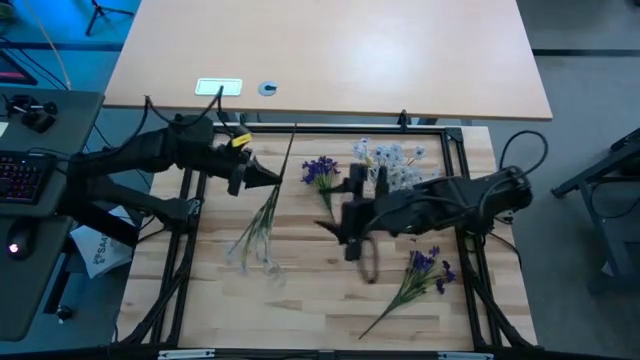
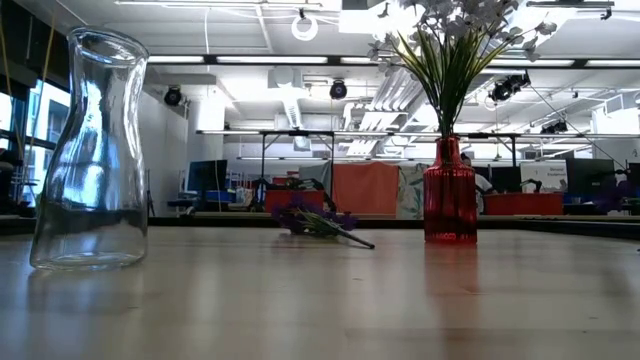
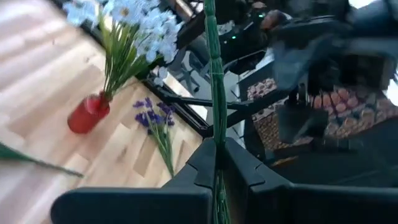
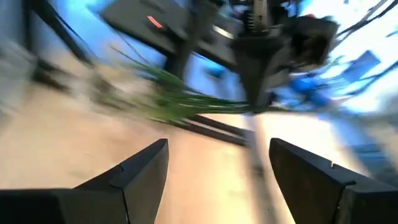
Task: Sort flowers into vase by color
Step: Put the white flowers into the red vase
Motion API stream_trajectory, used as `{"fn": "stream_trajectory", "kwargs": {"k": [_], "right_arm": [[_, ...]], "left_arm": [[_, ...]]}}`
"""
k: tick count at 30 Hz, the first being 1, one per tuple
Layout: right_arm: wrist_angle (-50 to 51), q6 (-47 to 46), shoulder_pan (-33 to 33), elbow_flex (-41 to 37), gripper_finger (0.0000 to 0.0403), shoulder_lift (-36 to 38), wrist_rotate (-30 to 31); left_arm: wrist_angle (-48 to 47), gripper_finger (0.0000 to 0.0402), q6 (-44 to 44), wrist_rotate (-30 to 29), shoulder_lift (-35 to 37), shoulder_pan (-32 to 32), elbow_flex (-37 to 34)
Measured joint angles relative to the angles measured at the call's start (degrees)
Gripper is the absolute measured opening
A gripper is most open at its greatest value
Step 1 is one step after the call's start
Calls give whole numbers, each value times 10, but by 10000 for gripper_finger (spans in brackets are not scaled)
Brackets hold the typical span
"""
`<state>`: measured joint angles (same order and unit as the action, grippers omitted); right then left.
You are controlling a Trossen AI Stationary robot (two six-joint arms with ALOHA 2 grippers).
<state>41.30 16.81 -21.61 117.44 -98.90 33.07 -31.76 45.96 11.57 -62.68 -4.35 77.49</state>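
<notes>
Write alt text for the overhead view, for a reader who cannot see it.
The left gripper is shut on a pale-flowered stem above a wooden table. The right gripper is open near a vase of white flowers. One purple flower lies beside it, another nearer the front.

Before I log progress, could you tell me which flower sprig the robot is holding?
The pale white-blossomed sprig, its stem clamped in the shut left gripper; both purple sprigs lie loose.

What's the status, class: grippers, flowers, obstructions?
Left gripper shut on white sprig's stem. Right gripper open, empty. Purple sprig on table. Nothing blocking.
</notes>
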Motion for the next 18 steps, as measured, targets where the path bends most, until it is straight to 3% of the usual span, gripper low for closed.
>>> {"fn": "stream_trajectory", "kwargs": {"k": [4,8,12,18], "right_arm": [[23,169,0,70,274,-65,129],[22,287,4,108,258,-107,210],[31,346,11,110,225,-124,223],[33,359,27,110,178,-125,221]], "left_arm": [[4,0,48,10,-24,12,0],[26,0,75,33,-48,19,0],[51,0,86,33,-61,22,0],[60,0,95,37,-63,22,0]]}}
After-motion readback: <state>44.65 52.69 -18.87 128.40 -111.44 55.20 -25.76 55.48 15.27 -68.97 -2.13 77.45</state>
